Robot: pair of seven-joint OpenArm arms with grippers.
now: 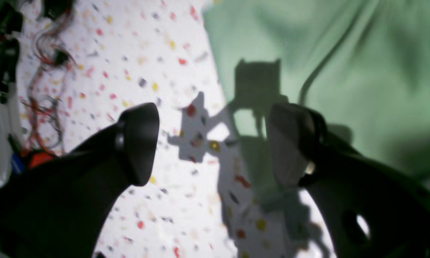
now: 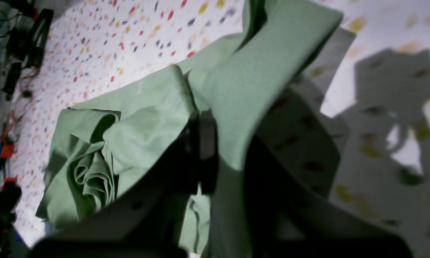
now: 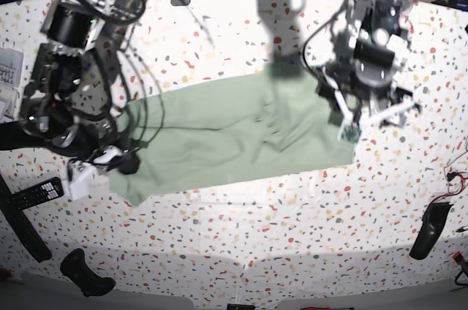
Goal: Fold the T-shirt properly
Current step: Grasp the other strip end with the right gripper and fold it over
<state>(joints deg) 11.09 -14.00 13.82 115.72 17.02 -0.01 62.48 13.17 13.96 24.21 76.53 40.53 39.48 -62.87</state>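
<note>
Right gripper pinches soft, rumpled sage T-shirt on the speckled table; left gripper hovers, jaws spread.

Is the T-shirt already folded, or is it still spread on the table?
Mostly spread, not folded: the T-shirt lies wide across the table, with one end bunched and lifted where the right pincer is shut on it.
</note>
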